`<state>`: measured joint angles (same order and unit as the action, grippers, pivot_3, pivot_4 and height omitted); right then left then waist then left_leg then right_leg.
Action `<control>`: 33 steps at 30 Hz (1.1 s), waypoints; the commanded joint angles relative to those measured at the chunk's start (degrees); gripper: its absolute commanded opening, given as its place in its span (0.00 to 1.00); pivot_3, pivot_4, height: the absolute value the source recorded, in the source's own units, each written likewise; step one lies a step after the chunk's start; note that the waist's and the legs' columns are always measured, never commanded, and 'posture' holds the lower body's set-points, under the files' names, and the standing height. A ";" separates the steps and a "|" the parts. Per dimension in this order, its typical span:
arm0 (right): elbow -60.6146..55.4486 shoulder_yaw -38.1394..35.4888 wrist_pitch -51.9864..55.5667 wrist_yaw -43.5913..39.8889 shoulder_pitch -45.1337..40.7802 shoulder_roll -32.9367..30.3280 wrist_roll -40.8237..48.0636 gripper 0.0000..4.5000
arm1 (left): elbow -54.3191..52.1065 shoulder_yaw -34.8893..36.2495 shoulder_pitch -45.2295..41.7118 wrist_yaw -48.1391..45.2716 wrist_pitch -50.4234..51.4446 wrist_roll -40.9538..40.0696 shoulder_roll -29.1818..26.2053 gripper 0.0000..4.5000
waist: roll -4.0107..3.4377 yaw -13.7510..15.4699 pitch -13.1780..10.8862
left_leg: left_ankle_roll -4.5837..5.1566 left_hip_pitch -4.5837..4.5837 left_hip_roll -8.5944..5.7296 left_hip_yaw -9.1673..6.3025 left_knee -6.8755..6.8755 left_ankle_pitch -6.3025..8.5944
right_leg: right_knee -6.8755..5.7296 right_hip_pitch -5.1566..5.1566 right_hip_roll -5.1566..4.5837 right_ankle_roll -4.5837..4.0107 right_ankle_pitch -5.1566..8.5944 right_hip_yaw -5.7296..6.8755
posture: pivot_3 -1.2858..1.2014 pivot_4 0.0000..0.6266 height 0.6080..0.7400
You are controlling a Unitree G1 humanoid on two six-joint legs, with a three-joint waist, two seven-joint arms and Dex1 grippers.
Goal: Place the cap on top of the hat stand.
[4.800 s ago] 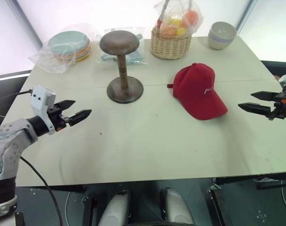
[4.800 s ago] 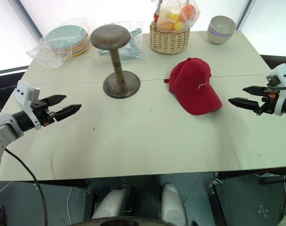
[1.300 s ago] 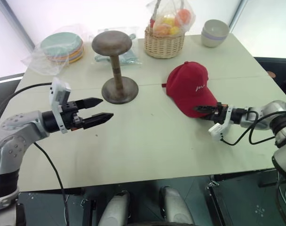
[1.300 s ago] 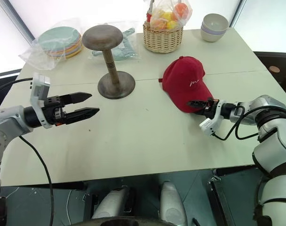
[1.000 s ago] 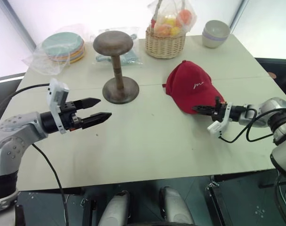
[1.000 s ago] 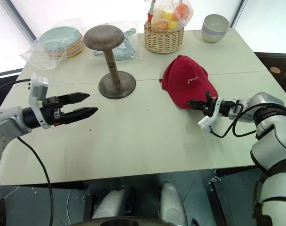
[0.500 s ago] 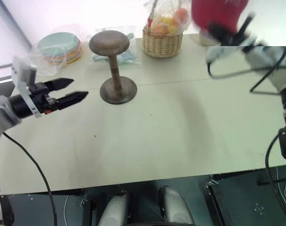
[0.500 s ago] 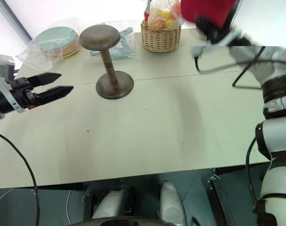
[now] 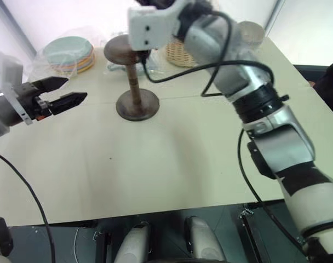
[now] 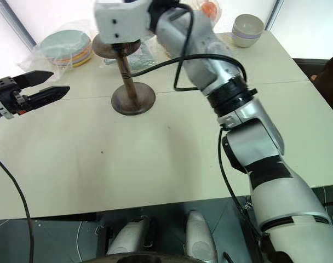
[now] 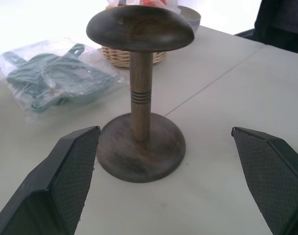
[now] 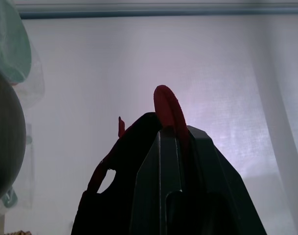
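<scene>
The dark wooden hat stand (image 9: pixel 136 87) rises from the table's far left-middle, its domed top (image 11: pixel 139 28) bare. My right arm reaches across above it, the wrist's white block (image 9: pixel 150 24) just over the dome. In the right wrist view my right gripper (image 12: pixel 176 131) is shut on the red cap (image 12: pixel 166 105), which hangs raised in the air as a dark shape with a red edge, beside the dome (image 12: pixel 4 147). My left gripper (image 9: pixel 73 90) hovers open to the left of the stand, pointing at it, nothing between its fingers (image 11: pixel 73 171).
Along the far edge of the table (image 9: pixel 183 159) are bagged plates (image 9: pixel 70 52), a bagged green item (image 11: pixel 46 83), a wicker basket (image 11: pixel 122 56) of fruit and stacked bowls (image 10: pixel 247 27). My right arm spans the table's right half.
The right arm has lifted the cap off the table and swung it up and leftward to above the hat stand. The left gripper drew back to the left and rose a little, still open.
</scene>
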<state>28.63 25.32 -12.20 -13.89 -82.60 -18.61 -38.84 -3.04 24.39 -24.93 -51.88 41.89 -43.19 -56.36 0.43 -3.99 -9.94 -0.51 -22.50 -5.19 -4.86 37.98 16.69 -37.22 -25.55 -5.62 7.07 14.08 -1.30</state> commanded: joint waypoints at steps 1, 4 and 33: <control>1.61 1.50 -2.69 -0.42 -1.62 1.23 -1.03 0.00 | -4.38 5.51 2.91 0.70 1.74 -2.41 -0.53 1.00 | 0.00 -0.15 0.00 | 0.00 0.00 0.00 0.01 0.00 0.00 | 0.00 0.00 0.00 0.00 0.00 0.00 | 0.52 0.24 1.00; 3.21 3.36 -4.49 -1.34 -1.16 2.56 -1.49 0.00 | -6.89 8.00 5.61 1.93 3.08 -4.08 0.10 1.00 | 0.00 -0.17 0.00 | 0.00 0.02 0.01 0.01 0.00 0.00 | 0.01 -0.02 0.01 0.00 0.00 -0.01 | 0.52 0.24 1.00; -12.52 8.56 7.13 -25.87 17.90 9.77 -1.12 0.00 | -9.94 10.41 9.53 7.12 2.84 -6.14 3.15 1.00 | 0.20 -0.09 0.15 | -0.03 0.17 0.02 0.00 0.06 -0.01 | -0.01 0.10 0.03 -0.01 0.00 -0.02 | 0.52 0.24 1.00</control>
<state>16.43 34.97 -6.56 -39.37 -65.50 -9.73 -41.27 -12.33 34.38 -14.91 -44.89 45.72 -49.20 -53.03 0.63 -4.08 -9.79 -0.54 -22.33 -5.17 -4.85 38.05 16.68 -37.23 -25.45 -5.59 7.06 14.07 -1.31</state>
